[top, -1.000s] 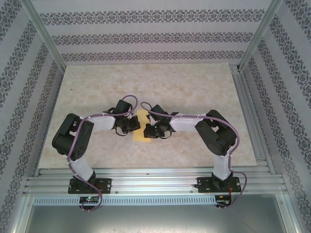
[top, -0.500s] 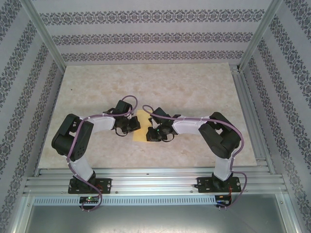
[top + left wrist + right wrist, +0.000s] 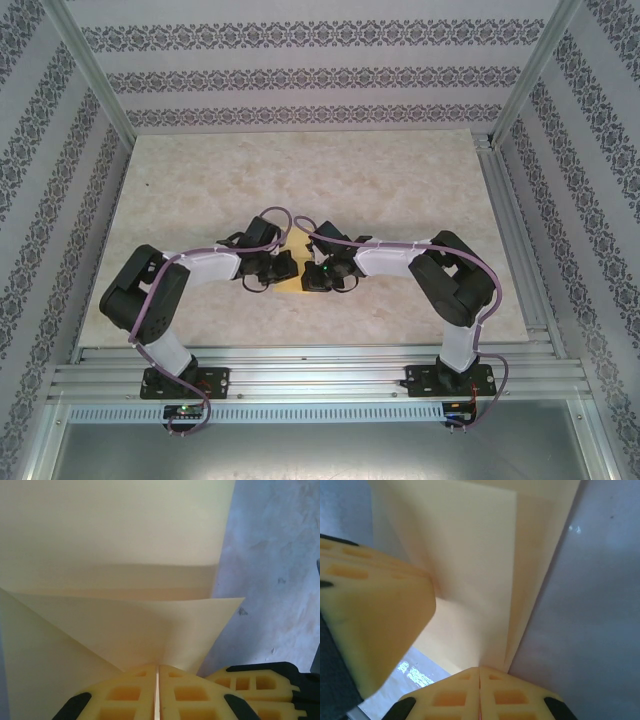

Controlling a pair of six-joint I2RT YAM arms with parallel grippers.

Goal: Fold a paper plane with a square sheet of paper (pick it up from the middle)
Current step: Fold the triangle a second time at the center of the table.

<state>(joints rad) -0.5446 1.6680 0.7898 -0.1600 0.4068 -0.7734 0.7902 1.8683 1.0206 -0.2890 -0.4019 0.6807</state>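
Note:
The square sheet of paper (image 3: 288, 288), yellow-orange and folded into layers, lies on the marble table (image 3: 300, 170) between both grippers. My left gripper (image 3: 276, 268) is almost shut, and in the left wrist view its yellow fingertips (image 3: 140, 680) pinch the edge of the sheet (image 3: 115, 555), with a folded flap (image 3: 150, 625) rising from the grip. My right gripper (image 3: 312, 272) is shut, pinching a crease of the sheet (image 3: 470, 555) at its fingertips (image 3: 500, 685). A left finger (image 3: 375, 610) stands close at the left of the right wrist view. The paper plane is still being folded.
Aluminium frame rails (image 3: 300, 360) run along the near edge and the right side (image 3: 510, 230) of the table. Patterned walls close in the back and sides. The arms' purple cables (image 3: 350, 240) loop above the grippers. Bare marble (image 3: 400, 180) lies behind the arms.
My left gripper has moved right and a little nearer, closing up against the right gripper over the sheet. The right gripper shifted slightly nearer. More of the paper is now covered.

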